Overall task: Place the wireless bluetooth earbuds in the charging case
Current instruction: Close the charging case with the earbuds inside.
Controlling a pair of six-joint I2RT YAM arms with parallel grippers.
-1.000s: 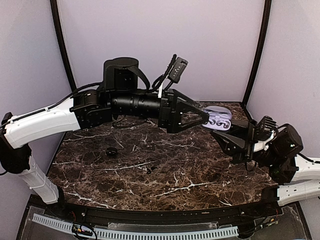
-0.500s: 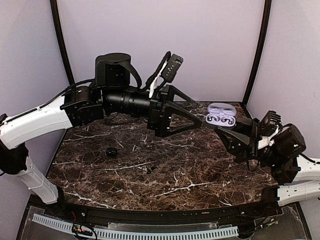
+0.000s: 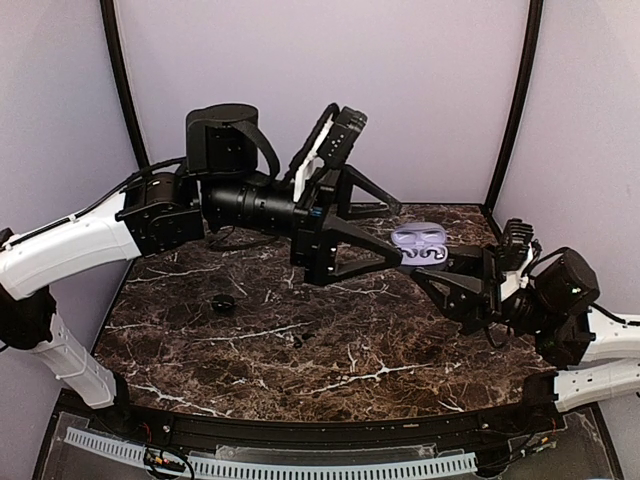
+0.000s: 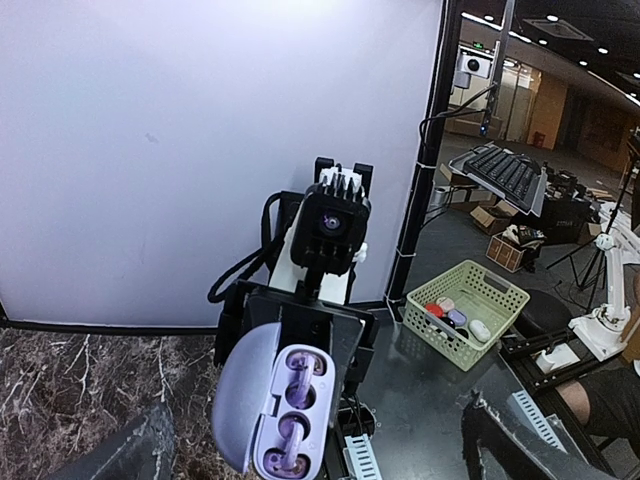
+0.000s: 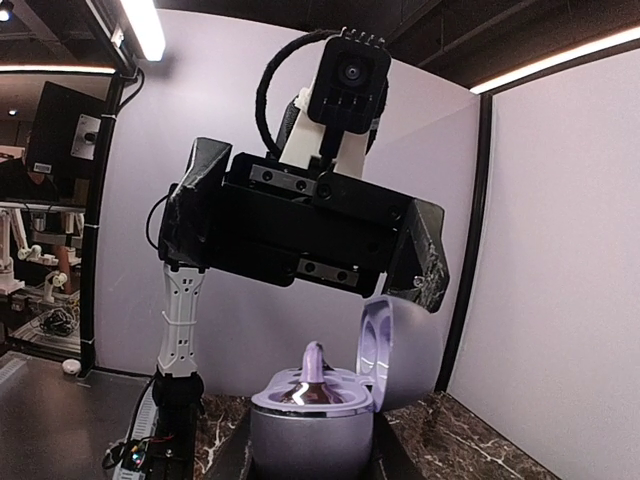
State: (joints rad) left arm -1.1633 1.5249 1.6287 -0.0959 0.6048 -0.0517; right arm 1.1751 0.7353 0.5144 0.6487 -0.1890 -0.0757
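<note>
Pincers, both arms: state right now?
Left pincer: open, holding nothing.
Right pincer: shut on the charging case, its lid open.

- left arm (image 3: 80, 248): white shells on the lower links, black motor housings further out, fat black drum joint (image 3: 228, 140).
- left gripper (image 3: 404, 232): black boxy body, small screw heads across the front, long triangular open-frame fingers (image 5: 428, 268) wrapped in wrinkled black tape.
- left wrist camera (image 5: 348, 72): black square block with a ribbed top on a white bracket (image 5: 320, 140), with a looped black cable (image 5: 268, 85).
- right arm (image 3: 600, 383): same white shells and black joints.
- right gripper (image 3: 432, 258): black, same build.
- right wrist camera (image 4: 335, 215): finned top, white mount.
</note>
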